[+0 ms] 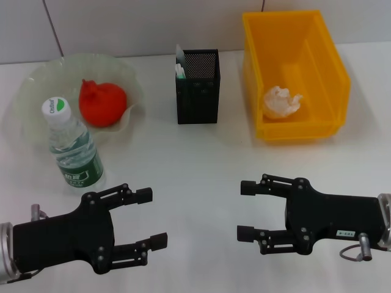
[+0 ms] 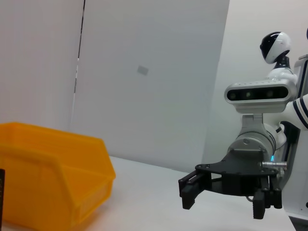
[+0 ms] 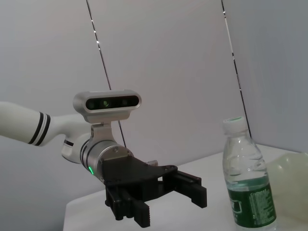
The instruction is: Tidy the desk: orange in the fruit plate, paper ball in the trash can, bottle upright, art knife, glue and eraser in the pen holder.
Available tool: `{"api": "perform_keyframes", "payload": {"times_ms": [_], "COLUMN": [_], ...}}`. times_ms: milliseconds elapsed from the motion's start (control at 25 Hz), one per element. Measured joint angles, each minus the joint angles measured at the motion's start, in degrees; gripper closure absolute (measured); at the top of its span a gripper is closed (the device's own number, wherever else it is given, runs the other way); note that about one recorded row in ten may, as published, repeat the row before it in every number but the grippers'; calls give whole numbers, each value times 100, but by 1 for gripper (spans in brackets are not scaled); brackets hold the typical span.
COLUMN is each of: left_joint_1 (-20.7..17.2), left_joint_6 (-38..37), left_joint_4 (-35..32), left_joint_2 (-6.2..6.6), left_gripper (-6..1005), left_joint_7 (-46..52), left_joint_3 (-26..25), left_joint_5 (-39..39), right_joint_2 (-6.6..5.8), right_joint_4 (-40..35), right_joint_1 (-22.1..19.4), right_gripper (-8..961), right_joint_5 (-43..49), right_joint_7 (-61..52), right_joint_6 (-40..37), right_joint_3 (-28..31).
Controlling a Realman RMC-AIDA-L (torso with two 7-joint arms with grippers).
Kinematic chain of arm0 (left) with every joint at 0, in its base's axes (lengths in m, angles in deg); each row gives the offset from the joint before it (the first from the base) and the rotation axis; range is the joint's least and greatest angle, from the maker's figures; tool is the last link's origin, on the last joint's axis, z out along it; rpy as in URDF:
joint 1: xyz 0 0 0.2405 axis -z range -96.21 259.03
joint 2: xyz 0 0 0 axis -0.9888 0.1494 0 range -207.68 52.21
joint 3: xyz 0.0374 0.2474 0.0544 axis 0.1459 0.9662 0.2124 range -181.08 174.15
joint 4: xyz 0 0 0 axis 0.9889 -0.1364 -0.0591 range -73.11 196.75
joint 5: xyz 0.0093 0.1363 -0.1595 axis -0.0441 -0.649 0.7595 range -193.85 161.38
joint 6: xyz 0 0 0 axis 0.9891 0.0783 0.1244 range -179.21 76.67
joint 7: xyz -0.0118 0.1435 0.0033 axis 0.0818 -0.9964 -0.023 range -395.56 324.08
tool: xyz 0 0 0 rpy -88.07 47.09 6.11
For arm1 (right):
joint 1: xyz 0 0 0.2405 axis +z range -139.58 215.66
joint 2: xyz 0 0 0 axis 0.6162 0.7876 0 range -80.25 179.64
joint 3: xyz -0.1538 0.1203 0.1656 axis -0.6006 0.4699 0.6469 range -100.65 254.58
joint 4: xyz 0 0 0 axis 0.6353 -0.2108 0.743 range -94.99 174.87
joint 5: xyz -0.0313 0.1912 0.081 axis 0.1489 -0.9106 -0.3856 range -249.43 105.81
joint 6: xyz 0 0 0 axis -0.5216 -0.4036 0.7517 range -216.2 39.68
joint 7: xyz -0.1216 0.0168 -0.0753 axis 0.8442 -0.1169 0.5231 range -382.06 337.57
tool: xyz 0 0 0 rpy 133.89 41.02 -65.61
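Both arms rest low over the near edge of the white table, pointing toward each other. The left black two-fingered gripper (image 1: pixel 148 218) sits by the near left corner, its fingers spread apart with nothing between them. The right black two-fingered gripper (image 1: pixel 246 209) sits toward the near right corner, likewise spread wide and empty. Silver wrist cuffs show behind each gripper body.

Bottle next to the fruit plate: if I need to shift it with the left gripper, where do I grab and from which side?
Probably the bottle's labelled mid-body, approached level from the robot's side. It stands upright, the body is round, and the left gripper already sits open in front of it. The fruit plate lies close behind, so avoid coming from there.
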Motion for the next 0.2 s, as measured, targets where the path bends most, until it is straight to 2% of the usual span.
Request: {"api": "perform_keyframes", "payload": {"times_ms": [200], "left_joint_1": [-8], "left_joint_6": [14], "left_joint_4": [0], "left_joint_2": [-16], "left_gripper": [194], "left_joint_7": [-3], "left_joint_3": [0], "left_joint_5": [0], "right_joint_2": [1], "right_joint_4": [4], "right_joint_1": [0], "right_gripper": [126], "right_joint_5": [7], "right_joint_7": [0], "right_joint_6": [44], "right_joint_3": [25]}}
